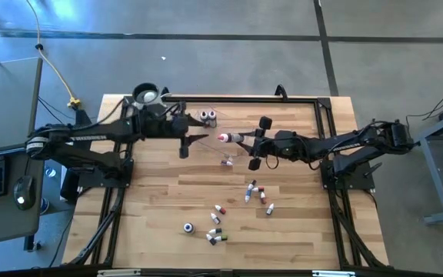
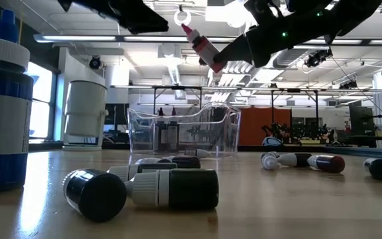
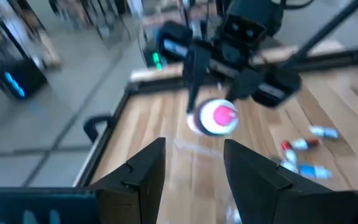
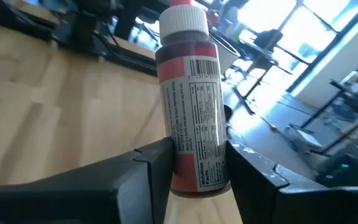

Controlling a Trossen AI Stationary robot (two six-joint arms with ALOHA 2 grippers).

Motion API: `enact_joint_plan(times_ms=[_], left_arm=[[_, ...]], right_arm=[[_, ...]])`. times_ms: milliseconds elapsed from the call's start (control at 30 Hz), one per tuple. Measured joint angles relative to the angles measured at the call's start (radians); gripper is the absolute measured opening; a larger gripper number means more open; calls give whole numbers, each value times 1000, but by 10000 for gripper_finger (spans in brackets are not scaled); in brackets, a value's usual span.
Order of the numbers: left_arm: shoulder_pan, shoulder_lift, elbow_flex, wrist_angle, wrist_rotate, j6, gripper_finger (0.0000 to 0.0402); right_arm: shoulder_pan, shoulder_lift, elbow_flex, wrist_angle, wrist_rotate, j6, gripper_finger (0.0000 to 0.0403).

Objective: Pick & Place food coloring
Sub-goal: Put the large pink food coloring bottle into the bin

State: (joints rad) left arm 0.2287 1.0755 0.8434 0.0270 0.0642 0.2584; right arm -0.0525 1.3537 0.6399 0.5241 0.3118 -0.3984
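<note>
My right gripper is shut on a food coloring bottle with a dark red body and white collar, held in the air over the clear tray. In the low view the bottle tilts, with its red tip up and toward the left arm. My left gripper hovers open just to the bottle's left, its fingers pointing at the bottle's cap. Several more small bottles lie on their sides on the wood. My right gripper pinches the bottle's lower body near its base between its two fingers, one on each side. The fingers come from the table's right. The bottle is lifted clear and tilted, with its cap end sticking out beyond the fingertips toward the left arm.
A second group of bottles lies near the table's near edge, and two stand by the far rail. In the low view, dark bottles lie close in front, with a large blue and white container at the left. Black frame rails border the table.
</note>
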Motion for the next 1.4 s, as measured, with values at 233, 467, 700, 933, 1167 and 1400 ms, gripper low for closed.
enact_joint_plan(times_ms=[233, 467, 700, 933, 1167, 1400], left_arm=[[-13, 61, -122, 165, 31, -73, 158], [-13, 173, -119, 160, 34, -80, 158], [-13, 260, -117, 317, 26, -73, 158], [-13, 254, -117, 500, 23, -67, 158], [-13, 253, -94, 524, 47, -56, 168], [-13, 253, -84, 519, 52, -56, 191]], right_arm=[[0, 0, 0, 6, 20, 33, 133], [-30, 0, 0, 9, -28, 84, 133], [-52, 0, 0, -16, -42, 84, 133], [-53, 0, 0, -26, -87, 85, 133], [-53, 1, 0, -28, -84, 84, 133], [-53, 1, 0, -26, -84, 79, 133]])
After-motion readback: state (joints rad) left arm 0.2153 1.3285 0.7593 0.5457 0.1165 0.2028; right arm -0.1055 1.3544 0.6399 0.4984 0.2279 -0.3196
